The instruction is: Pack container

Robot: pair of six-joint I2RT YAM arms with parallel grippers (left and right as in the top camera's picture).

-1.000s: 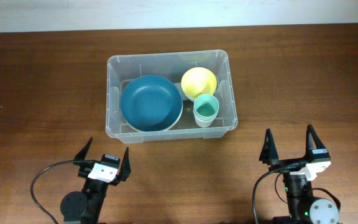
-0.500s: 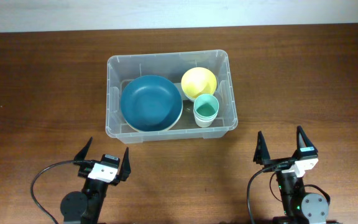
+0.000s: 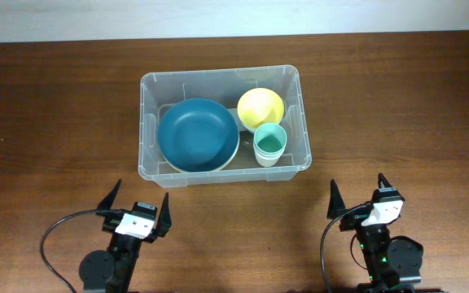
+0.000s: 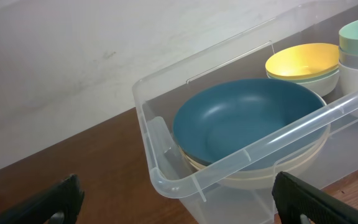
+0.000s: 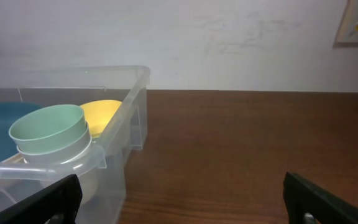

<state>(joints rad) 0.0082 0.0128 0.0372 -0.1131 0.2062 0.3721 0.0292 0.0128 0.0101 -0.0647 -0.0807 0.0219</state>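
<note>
The clear plastic container (image 3: 148, 85) stands at the table's centre. Inside lie a dark blue bowl (image 3: 197, 134) stacked on cream bowls, a yellow bowl (image 3: 260, 107) and a mint green cup (image 3: 270, 143) nested in a white one. My left gripper (image 3: 135, 203) is open and empty near the front edge, left of the container. My right gripper (image 3: 358, 199) is open and empty at the front right. The left wrist view shows the container's near rim (image 4: 253, 152) and the blue bowl (image 4: 241, 124). The right wrist view shows the container's corner (image 5: 120, 121) and the green cup (image 5: 47, 127).
The brown wooden table (image 3: 397, 106) surrounds the container. A white wall runs along the far edge (image 3: 234, 16). Black cables loop beside both arm bases at the front.
My right arm has drawn back toward the front edge and shifted left, its fingers still spread. The left arm and the container's contents have not moved.
</note>
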